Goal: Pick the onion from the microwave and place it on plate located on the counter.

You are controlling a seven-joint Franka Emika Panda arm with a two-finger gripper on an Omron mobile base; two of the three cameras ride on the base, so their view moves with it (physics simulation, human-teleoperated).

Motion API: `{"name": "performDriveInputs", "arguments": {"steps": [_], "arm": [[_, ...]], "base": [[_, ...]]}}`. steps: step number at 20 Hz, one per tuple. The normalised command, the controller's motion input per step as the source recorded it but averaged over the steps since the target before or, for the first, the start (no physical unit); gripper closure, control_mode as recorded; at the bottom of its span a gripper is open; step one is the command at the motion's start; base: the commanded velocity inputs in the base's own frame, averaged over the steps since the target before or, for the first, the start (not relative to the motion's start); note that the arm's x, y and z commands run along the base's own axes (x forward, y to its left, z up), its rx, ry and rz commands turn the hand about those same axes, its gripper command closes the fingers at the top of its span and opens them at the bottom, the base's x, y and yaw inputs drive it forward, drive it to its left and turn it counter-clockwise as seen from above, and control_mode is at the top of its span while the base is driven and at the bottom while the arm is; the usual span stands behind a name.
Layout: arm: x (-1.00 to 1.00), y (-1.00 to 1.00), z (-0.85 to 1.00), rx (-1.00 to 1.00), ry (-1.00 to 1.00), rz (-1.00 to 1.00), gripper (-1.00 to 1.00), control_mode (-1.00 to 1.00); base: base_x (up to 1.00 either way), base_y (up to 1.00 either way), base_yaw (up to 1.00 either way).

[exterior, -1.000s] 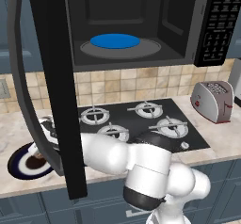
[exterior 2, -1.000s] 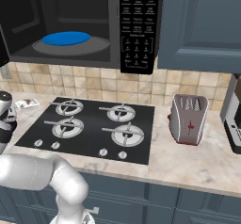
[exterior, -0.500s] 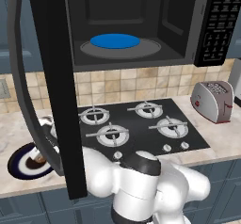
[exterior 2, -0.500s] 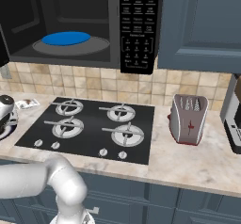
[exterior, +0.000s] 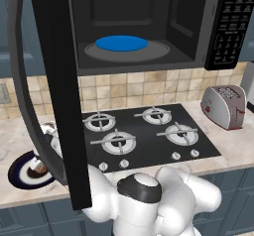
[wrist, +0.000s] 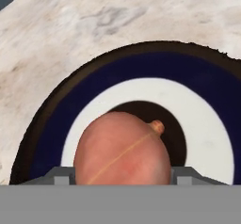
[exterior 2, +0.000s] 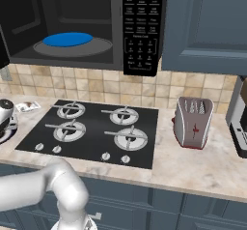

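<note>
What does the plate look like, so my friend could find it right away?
Start at the black gas stovetop and go left along the beige marbled counter, past the open microwave door. There lies the round plate with a wide navy ring, white band and dark brown centre; the flat disc in the microwave is plain bright blue.

Onion (wrist: pixel 121 150) over plate (wrist: pixel 94 93) centre; plate on counter (exterior: pixel 20 128), left of stove (exterior: pixel 144 136)

Black gas stovetop (exterior: pixel 144 138) w/ 4 burners + front knobs; silver toaster (exterior 2: pixel 193 122) w/ red mark just right of it; blue disc (exterior: pixel 121 43) on grey turntable; beige tile backsplash (exterior 2: pixel 193 89); blue-grey upper cabinet (exterior 2: pixel 207 26).
</note>
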Motion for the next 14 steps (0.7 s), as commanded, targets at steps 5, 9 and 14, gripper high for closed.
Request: {"name": "performDriveInputs", "arguments": {"steps": [5, 9, 14], "arm": [[0.00, 0.00, 0.00, 0.00, 0.00, 0.00, -1.00, -1.00], [0.00, 0.02, 0.00, 0.00, -0.03, 0.00, -1.00, -1.00], [0.00, 0.00, 0.28, 0.00, -0.15, -0.01, -1.00, -1.00]], "base": [[0.00, 0.00, 0.00], [0.00, 0.00, 0.00], [0.00, 0.00, 0.00]]}}
